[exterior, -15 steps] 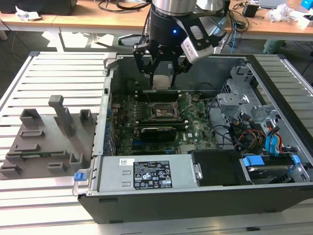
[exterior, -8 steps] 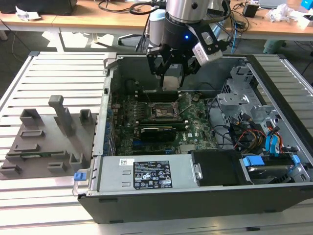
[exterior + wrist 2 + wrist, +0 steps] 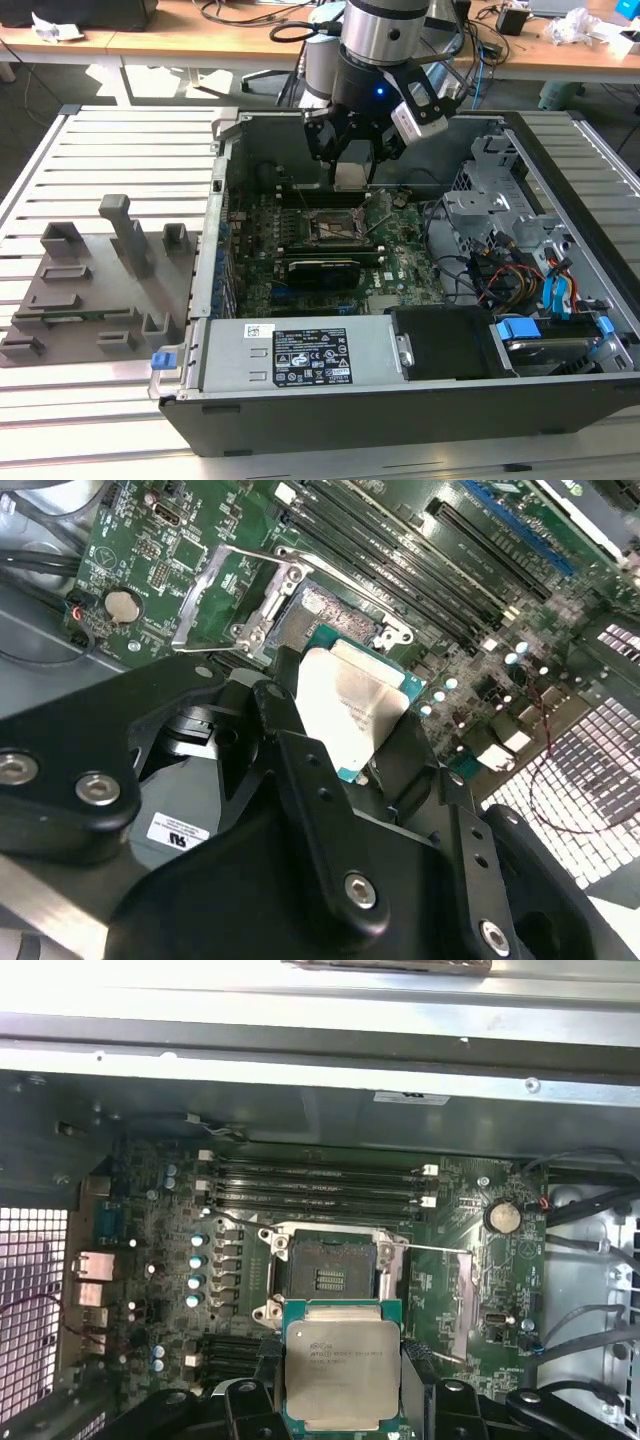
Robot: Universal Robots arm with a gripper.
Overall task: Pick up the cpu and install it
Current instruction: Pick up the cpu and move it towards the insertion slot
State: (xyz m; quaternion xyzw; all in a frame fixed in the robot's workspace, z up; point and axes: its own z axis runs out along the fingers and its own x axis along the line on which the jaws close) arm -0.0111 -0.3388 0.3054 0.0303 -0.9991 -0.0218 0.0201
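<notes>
silvery cpu (image 3: 343,1370), one, pinched between two black fingers (image 3: 298,742), near one open socket (image 3: 330,1268)

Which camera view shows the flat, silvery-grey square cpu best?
The first wrist view: the silvery-grey square cpu faces the camera, whole metal top and green rim visible, near the black socket frame. The second wrist view shows it slanted, edges covered by the black gripper. The exterior view shows a small pale patch.

surface: slatted metal table (image 3: 120,150) | on it: grey tray (image 3: 80,290) with upright blocks, open computer case (image 3: 400,420)
</notes>
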